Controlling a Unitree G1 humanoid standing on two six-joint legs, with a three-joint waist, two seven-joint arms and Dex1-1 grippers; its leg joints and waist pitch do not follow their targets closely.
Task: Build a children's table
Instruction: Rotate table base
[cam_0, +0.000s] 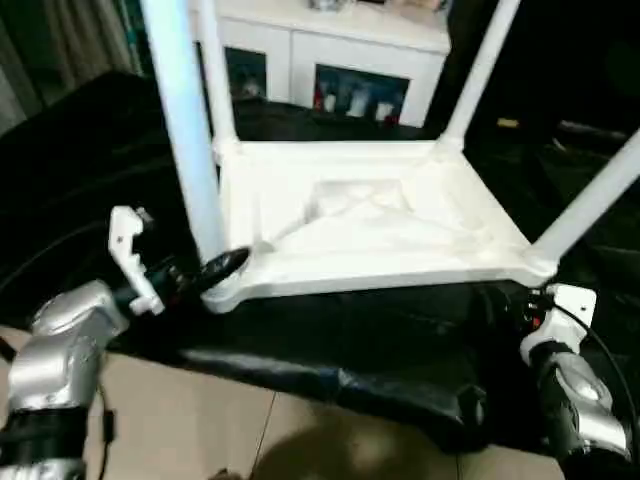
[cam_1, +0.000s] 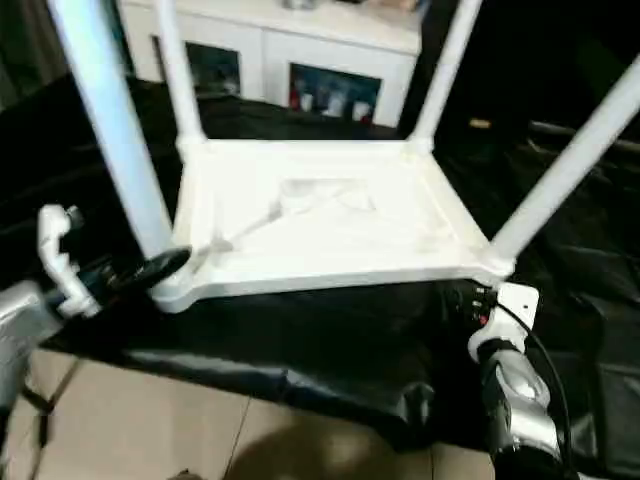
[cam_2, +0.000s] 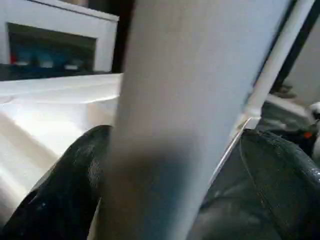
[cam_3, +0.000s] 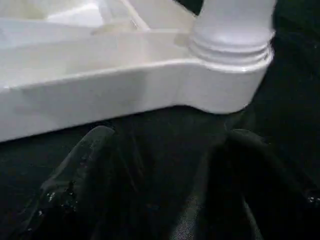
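The small all-white plastic children's table (cam_0: 370, 215) lies upside down on the large black-covered work table (cam_0: 90, 180), its ribbed underside facing up and all four long tapered tube legs standing in the rounded corner sockets — so the build looks close to finished. The near-left leg (cam_0: 185, 130) is the one in hand: the left gripper (cam_0: 215, 268) has its two black fingers (cam_2: 65, 195) either side of the tube just above the socket, and they look pressed to it, grasping the leg. My guess is this leg is being seated or checked; the next move calls for swinging the upside-down table round by this leg, then turning the table upright.

The right gripper (cam_3: 165, 190) hovers low beside the near-right corner socket (cam_3: 230, 85), fingers spread, holding nothing — apart from the plastic. Beyond stands a white cabinet with glass doors (cam_0: 330, 60).
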